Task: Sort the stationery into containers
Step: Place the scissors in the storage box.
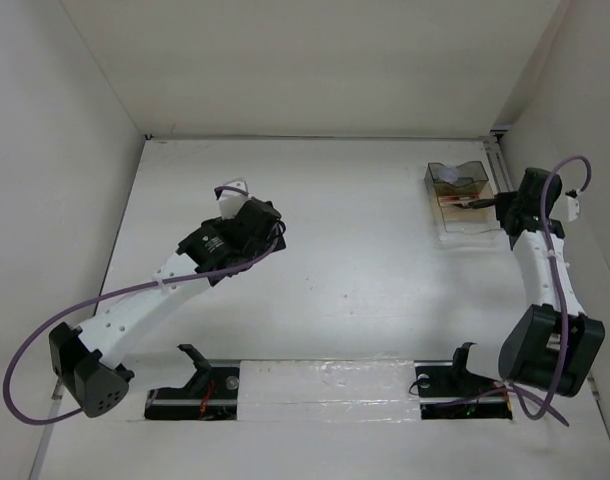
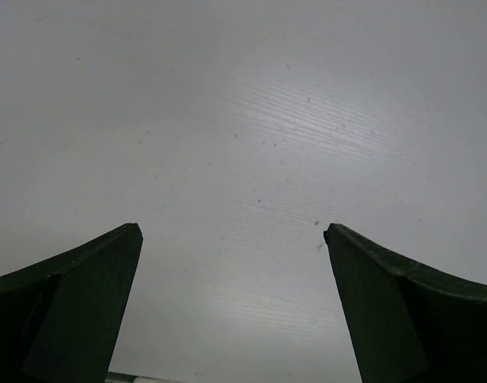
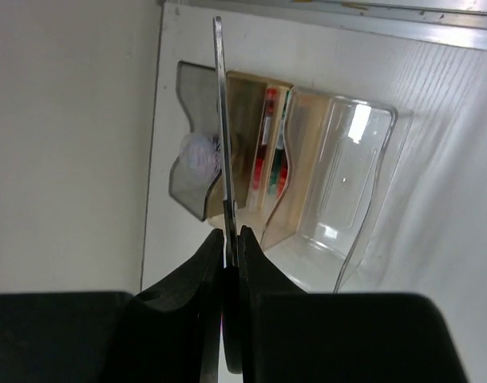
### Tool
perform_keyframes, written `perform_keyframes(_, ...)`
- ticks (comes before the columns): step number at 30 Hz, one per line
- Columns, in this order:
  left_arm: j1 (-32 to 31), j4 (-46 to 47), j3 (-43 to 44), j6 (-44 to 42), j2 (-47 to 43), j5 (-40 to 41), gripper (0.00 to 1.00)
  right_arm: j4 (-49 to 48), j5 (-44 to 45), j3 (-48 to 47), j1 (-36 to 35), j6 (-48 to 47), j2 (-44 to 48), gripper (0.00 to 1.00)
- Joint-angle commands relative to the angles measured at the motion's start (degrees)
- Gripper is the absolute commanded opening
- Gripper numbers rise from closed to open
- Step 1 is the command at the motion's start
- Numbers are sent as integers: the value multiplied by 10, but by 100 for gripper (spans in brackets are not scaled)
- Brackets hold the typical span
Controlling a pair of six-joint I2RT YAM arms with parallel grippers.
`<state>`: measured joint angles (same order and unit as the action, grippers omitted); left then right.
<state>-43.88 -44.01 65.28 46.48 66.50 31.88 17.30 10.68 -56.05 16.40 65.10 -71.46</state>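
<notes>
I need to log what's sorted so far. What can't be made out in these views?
- Handles of the scissors: right wrist view, hidden inside the right gripper; only the blade shows.
- Contents of the organiser: top view, too small to tell apart.
- The roll: right wrist view, blurred behind the organiser's smoky wall.

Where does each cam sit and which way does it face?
Top external: above and behind the bases, looking down at the table; left arm and right arm both show.
Left wrist: on the left arm, facing bare tabletop; the left jaws show at the bottom corners, open and empty.
Right wrist: on the right arm, looking along the right jaws, shut on the scissors' handle end, toward the organiser.
Shared: top and right wrist both show organiser and scissors; left wrist shares only the table.
</notes>
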Motion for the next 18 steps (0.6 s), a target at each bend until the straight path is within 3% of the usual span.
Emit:
perform_keyframes(1,1,22,-5,-37,-8,-11,100,27,-24,-53,16,12,-59,0)
perform_keyframes(8,1,28,-16,-43,-32,-16,100,-2,-74,-35,16,19,-97,0)
perform_keyframes(18,1,28,-27,-38,-50,-11,100,19,-51,-43,16,30,-144,0)
